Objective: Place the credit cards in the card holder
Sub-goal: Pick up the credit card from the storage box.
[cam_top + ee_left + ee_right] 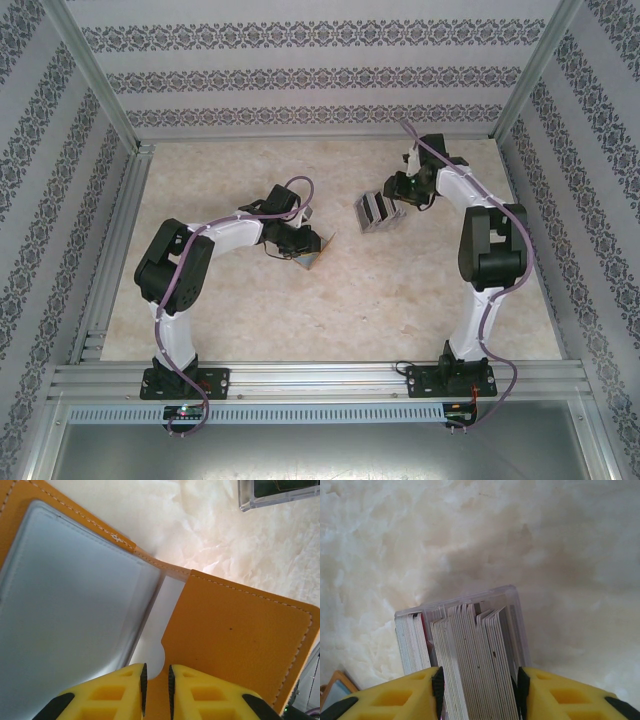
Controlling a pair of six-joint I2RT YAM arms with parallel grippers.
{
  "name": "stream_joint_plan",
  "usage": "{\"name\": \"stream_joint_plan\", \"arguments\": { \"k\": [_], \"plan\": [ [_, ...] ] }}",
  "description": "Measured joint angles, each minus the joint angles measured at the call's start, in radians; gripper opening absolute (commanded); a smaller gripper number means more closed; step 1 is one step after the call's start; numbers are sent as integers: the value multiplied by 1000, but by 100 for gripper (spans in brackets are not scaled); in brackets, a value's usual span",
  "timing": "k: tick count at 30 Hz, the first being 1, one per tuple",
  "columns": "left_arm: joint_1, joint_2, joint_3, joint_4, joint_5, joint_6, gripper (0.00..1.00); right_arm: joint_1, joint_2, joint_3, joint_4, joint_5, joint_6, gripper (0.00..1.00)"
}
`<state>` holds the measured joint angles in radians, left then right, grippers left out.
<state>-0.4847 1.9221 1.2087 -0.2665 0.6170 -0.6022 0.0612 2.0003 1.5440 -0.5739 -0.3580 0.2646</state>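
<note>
Over the table, the half-open right gripper is squeezing the thin, slippery credit cards sideways while the nearly closed left gripper is pinching the bendy card holder.

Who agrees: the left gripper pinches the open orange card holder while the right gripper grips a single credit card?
Wrong on the count: the right gripper grips a thick stack of credit cards, as the right wrist view shows. The left gripper does pinch the open orange card holder.
</note>
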Motion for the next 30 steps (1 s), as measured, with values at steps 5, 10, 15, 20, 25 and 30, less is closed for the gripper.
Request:
{"name": "stream_joint_plan", "arguments": {
  "k": [5,10,15,20,25,30],
  "plan": [
    [0,0,0,0,0,0,22,12,17,29,-20,16,-11,46],
    [0,0,0,0,0,0,22,15,18,34,-25,20,-14,46],
    [0,0,0,0,0,0,22,15,11,32,-26,21,-14,46],
    [0,0,0,0,0,0,22,15,-15,24,-29,20,-14,46],
    [0,0,0,0,0,0,22,15,-27,22,-28,19,-14,44],
    [0,0,0,0,0,0,22,13,-27,19,-28,18,-14,36]
  ]
}}
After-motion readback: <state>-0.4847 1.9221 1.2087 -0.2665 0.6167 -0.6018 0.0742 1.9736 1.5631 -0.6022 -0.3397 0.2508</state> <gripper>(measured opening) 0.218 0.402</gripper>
